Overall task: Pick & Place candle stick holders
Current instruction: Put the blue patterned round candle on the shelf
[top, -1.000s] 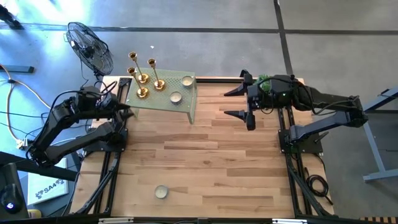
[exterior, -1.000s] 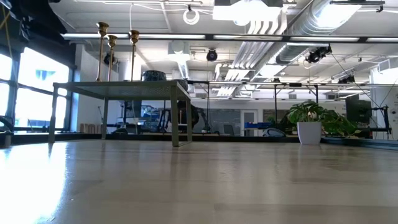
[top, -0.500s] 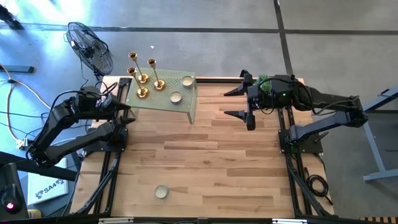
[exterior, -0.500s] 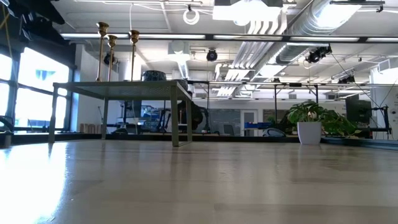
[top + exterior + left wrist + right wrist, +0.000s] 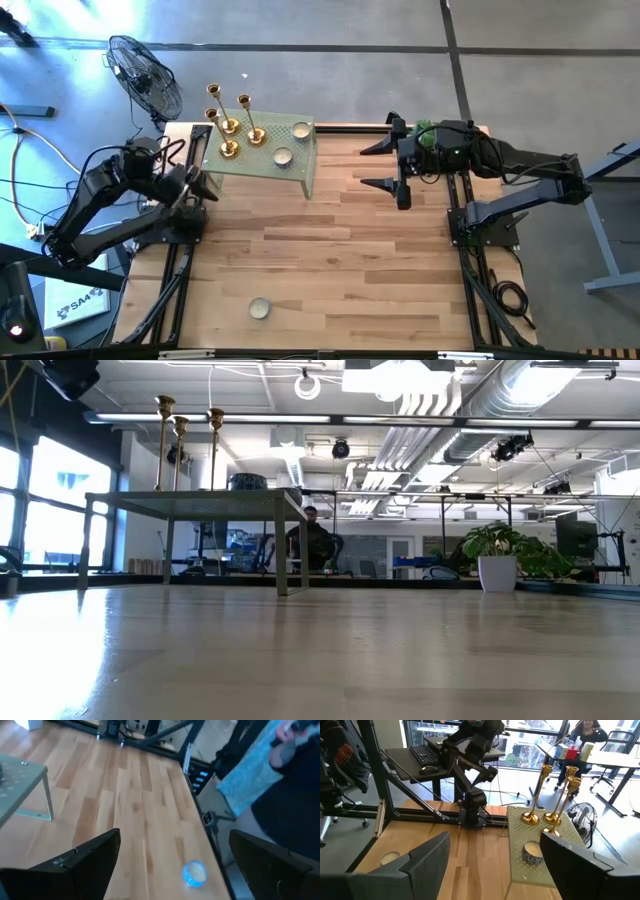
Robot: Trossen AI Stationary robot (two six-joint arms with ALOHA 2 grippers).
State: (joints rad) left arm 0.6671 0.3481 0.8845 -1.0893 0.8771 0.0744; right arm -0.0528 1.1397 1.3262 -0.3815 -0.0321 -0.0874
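Three candle stick holders (image 5: 232, 122) upright, close together on small green raised stand (image 5: 262, 160), just beyond left pincer (image 5: 200, 186). Left pincer wide, empty, raised beside stand edge. Right pincer (image 5: 383, 165) also wide, empty, well apart across tabletop (image 5: 320, 260). Probably stiff metal, light, slippery, top-heavy; easy to tip. Best to take low on thin stem, just above domed base.

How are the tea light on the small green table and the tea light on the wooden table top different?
The tea light on the green stand sits raised, close to the three brass candlesticks. The tea light on the wooden table top lies low at the near edge, alone, far from both claws. In the high view both look like small round pale cups of similar size.
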